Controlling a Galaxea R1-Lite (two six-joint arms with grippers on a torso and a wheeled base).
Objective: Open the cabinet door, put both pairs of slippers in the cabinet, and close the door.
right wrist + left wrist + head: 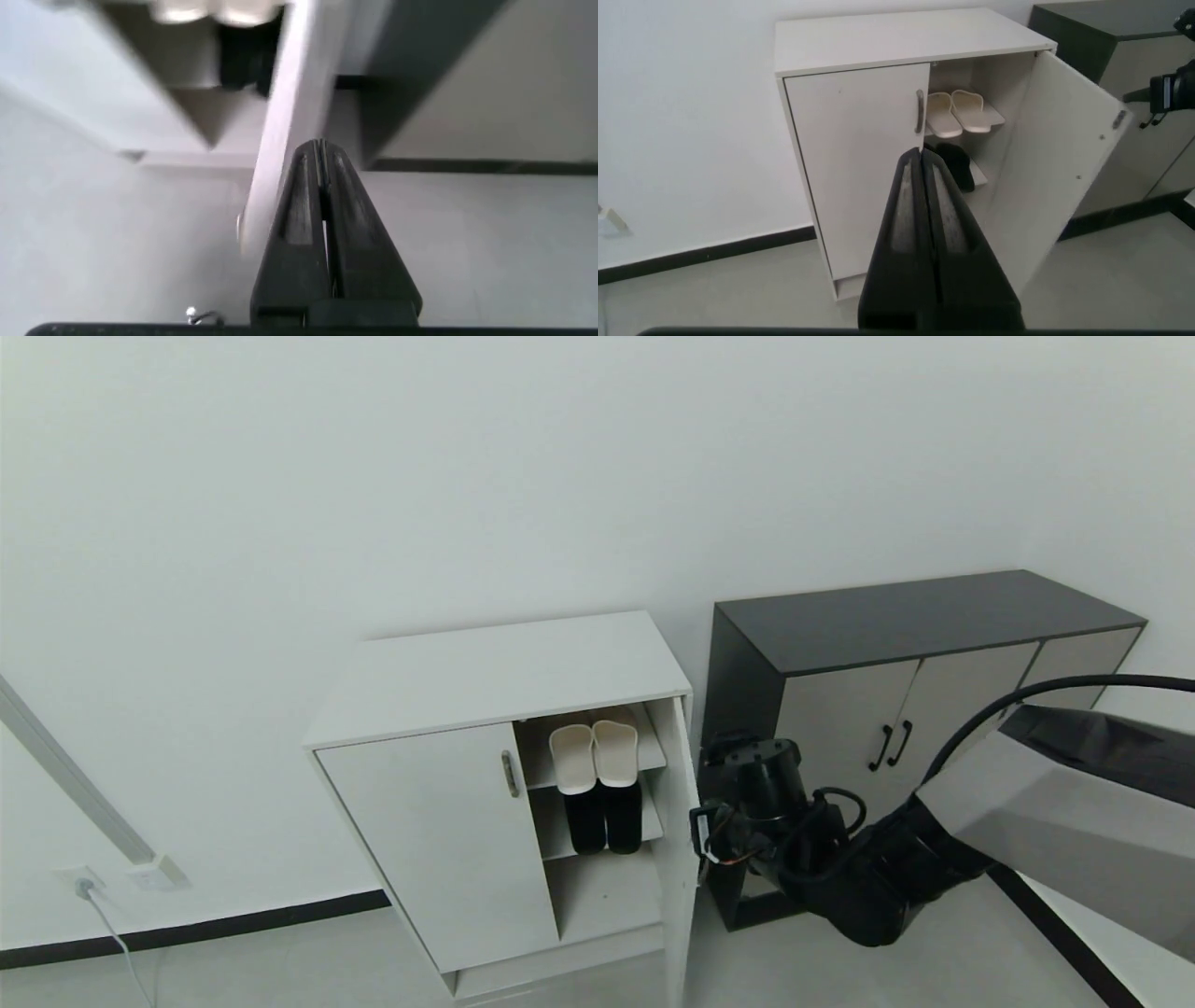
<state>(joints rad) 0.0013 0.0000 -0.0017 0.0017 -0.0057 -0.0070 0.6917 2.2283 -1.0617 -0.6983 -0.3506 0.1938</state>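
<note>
White slippers [594, 756] and black slippers [605, 818] sat shelved behind the open door [1069, 140], while the left tool [922, 155] and right tool [322, 147] were each pinched together.

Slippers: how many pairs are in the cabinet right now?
2. The white pair sits on the upper shelf, the black pair on the shelf just below. The closed left door could hide more.

The closed door [448, 840] is blocking the left half of the white cabinet [495, 672]; the open door [680, 821] is leaving the right half reachable. White slippers [595, 756] and black slippers [605, 817] are filling the upper shelves, while the bottom shelf [607, 896] is lying free.
</note>
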